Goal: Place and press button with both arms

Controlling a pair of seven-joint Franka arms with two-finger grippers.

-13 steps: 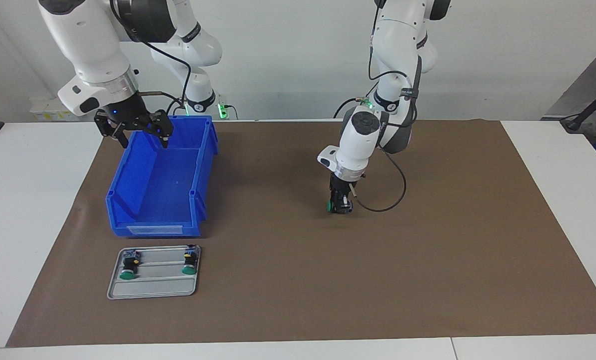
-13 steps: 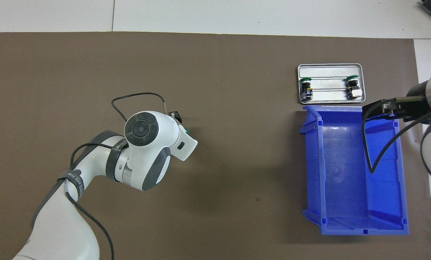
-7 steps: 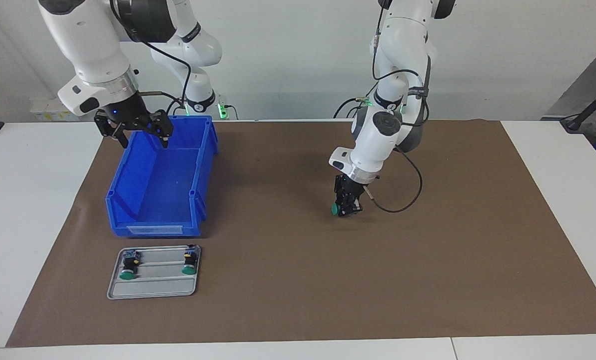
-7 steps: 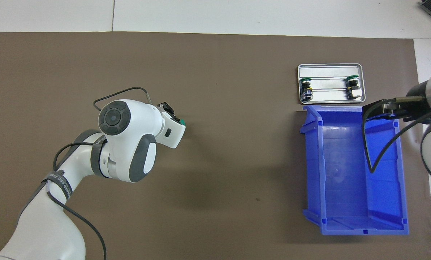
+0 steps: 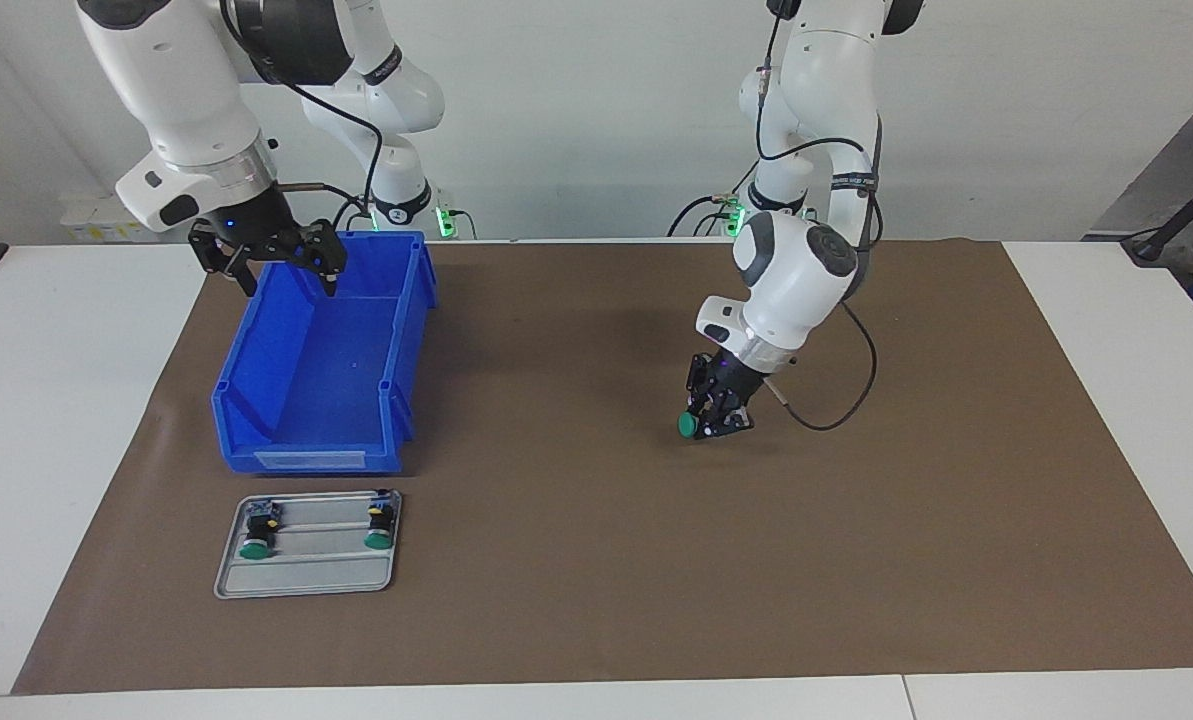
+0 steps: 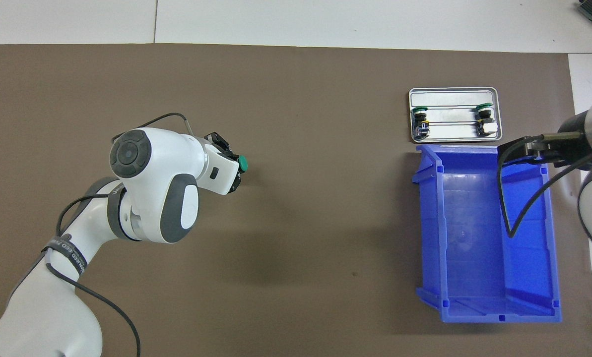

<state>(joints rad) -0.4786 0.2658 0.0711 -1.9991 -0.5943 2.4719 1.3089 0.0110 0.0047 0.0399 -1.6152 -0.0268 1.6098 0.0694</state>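
Left gripper [image 5: 714, 420] pinches the button [image 5: 688, 425] by its black body, green cap pointing toward the right arm's end of the table, held low over the bare brown mat [image 5: 596, 560]. Against a second ago, the left arm has swung its wrist toward its own end of the table; the gripper is now more tilted, and the cap shows plainly in the overhead view [image 6: 243, 162], where before it was nearly hidden under the wrist. Grip on the button unchanged.

Right gripper [image 5: 281, 268] waits with fingers spread over the end of the blue bin [image 5: 256, 385] nearest the tray, no change in place or opening.

Silver tray [image 5: 306, 580] sits just beside the bin's open front, farther from the robots, two more green-capped buttons [image 5: 254, 548] [image 5: 377, 538] lying on it, as before.

Open room: wide stretch of mat around the held button, bin and tray well apart from it. Mat edge and white table [image 5: 56, 420] lie well clear of the left gripper on every side.
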